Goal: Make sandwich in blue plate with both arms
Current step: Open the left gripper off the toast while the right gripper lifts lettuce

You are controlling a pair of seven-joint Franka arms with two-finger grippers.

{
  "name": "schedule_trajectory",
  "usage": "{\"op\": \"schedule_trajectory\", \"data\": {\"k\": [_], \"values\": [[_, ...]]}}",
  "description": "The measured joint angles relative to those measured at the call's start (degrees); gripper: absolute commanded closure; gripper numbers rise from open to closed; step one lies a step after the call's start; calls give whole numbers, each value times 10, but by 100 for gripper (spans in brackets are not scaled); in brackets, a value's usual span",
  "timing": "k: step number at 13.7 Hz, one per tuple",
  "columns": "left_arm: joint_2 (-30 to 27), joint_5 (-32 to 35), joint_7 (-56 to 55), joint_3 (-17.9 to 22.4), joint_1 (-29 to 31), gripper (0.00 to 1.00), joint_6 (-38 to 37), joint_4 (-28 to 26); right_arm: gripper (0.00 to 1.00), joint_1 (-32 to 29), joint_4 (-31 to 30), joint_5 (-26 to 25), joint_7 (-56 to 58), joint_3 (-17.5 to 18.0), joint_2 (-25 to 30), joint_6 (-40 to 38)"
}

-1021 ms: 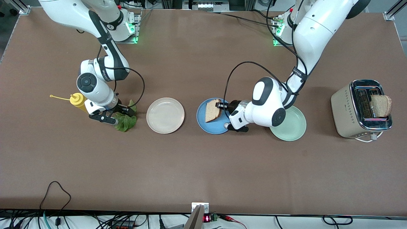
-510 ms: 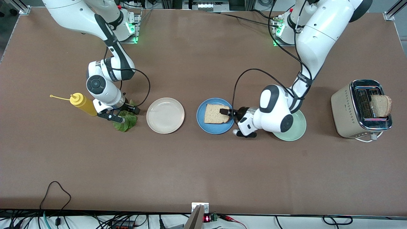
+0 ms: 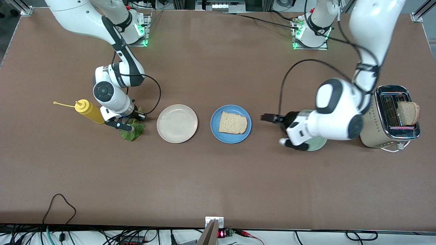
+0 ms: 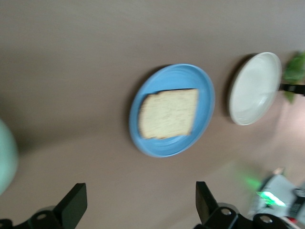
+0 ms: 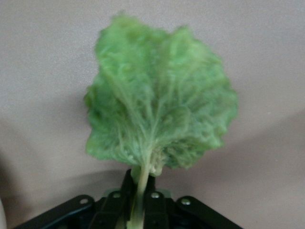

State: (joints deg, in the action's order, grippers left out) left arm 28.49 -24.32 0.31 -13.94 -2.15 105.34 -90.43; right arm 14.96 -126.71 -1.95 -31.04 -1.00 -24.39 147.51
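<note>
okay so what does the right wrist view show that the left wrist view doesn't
Only the right wrist view: the right gripper shut on the stem of the lettuce leaf. Only the left wrist view: the bread slice lying flat on the blue plate, the cream plate beside it, and the open left gripper. Both show the brown table.

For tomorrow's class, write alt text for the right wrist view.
The right hand is shut on the stem of a crinkled green lettuce leaf, which fans out over the brown table.
</note>
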Motion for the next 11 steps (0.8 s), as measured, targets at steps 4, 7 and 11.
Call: {"op": "schedule_trajectory", "data": {"k": [4, 7, 11], "values": [[-47, 161, 0, 9, 76, 0, -18, 1, 100, -12, 20, -1, 82, 0, 18, -40], [-81, 229, 0, 15, 122, 0, -37, 6, 100, -22, 58, -1, 235, 5, 62, -106], [-147, 246, 2, 112, 66, 0, -41, 13, 100, -32, 75, -1, 376, 82, 101, -123]]}}
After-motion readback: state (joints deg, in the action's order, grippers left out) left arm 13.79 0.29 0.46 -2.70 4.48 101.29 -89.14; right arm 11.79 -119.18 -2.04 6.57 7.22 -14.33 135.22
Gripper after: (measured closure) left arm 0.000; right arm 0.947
